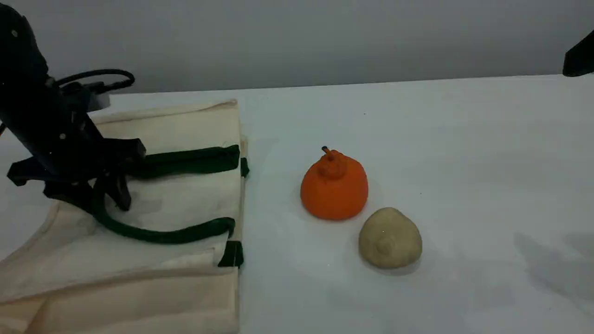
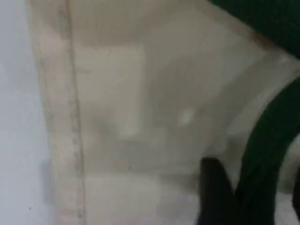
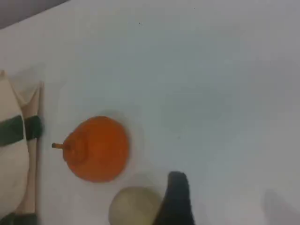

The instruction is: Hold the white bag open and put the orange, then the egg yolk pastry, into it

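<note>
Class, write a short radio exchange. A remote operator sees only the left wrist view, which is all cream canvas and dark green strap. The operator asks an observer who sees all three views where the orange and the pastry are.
Operator: I see none of the food. Where is the first item?
Observer: The bright orange knobbed toy fruit stands on the white table, to the right of the cream-white canvas bag and outside it.
Operator: And the second?
Observer: The pale beige dome-shaped pastry lies on the table too, close beside that fruit on its right, nearer the scene camera.
</note>
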Robot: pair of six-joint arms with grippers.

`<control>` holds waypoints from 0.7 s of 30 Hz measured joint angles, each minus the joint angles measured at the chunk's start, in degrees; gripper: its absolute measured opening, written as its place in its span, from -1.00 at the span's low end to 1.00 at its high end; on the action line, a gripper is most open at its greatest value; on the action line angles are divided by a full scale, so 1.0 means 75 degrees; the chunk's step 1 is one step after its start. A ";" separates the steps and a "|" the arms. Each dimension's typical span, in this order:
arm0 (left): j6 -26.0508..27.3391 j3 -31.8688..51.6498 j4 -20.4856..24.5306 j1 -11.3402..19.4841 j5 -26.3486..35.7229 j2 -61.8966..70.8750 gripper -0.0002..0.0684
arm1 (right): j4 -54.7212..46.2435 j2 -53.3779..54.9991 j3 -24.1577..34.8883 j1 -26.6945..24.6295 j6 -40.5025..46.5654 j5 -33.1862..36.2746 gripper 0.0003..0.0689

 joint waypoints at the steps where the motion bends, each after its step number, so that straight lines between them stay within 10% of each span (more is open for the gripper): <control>1: 0.0047 0.0000 0.0000 0.0000 0.0000 0.0000 -0.25 | 0.0000 0.0000 0.0000 0.0000 0.0000 0.0000 0.63; 5: 0.0261 0.0007 -0.0009 0.0000 -0.0040 0.0000 -0.79 | 0.0000 0.0000 0.0000 0.0000 0.0000 0.0071 0.63; 12: 0.1505 -0.0249 -0.1102 0.0000 0.0463 -0.0540 -0.79 | -0.0007 0.0000 0.0000 0.0000 -0.0525 0.0948 0.63; 21: 0.4113 -0.1187 -0.4154 0.0000 0.2511 -0.1863 -0.79 | 0.0945 0.0000 0.0000 0.0000 -0.1654 0.2187 0.63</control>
